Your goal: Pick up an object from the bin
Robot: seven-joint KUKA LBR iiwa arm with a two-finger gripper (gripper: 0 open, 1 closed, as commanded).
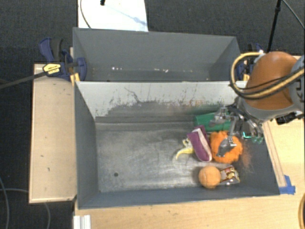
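**Bin pick: gripper down at the orange lump, right end of floor**

- Bin [133, 151]: grey metal; all items are grouped towards the right.
- Yellow scrap [182, 152]: small and curled, just left of the purple piece.
- Purple piece [201, 144]: oblong and tilted, touching the orange lump's left side.
- Green block [208, 119]: by the back slope, partly under the arm.
- Tan ball [209, 176]: near the front wall, just below the purple piece and the lump. A small pale-and-brown bit [230, 175] sits at its right.
- Orange lump [220, 146]: rounded; the likely pick.
- Gripper [232, 141]: low on the lump's upper right, seemingly in contact. Whether it is spread or pressed together cannot be told.
- Step (judged): the grasp is being set and the lift has not begun.
- Next move calls for a firm hold on the lump alone, clear of the purple piece, then a straight rise past the right wall.
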